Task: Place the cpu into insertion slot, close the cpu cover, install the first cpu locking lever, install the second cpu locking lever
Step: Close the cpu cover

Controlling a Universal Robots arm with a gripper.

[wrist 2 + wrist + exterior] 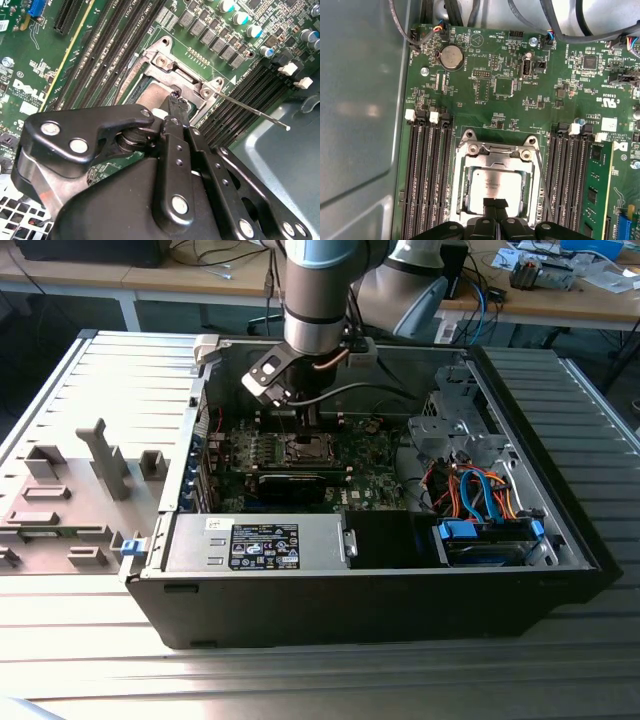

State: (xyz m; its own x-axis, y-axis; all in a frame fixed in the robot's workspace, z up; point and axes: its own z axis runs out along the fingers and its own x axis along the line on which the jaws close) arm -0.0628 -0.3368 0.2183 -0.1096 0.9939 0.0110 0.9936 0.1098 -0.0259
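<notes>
We see the gripper (495, 203) closed tight on nothing, tips over the cpu (492, 182); the cover (492, 150) frames the cpu.

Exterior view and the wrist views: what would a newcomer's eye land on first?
The big arm reaching down into the open computer case dominates the exterior view. In the first wrist view the silver cpu shows through the opening of the cpu cover, with the shut claw right over its edge. In the second wrist view a thin wire lever juts free beside the cover.
</notes>
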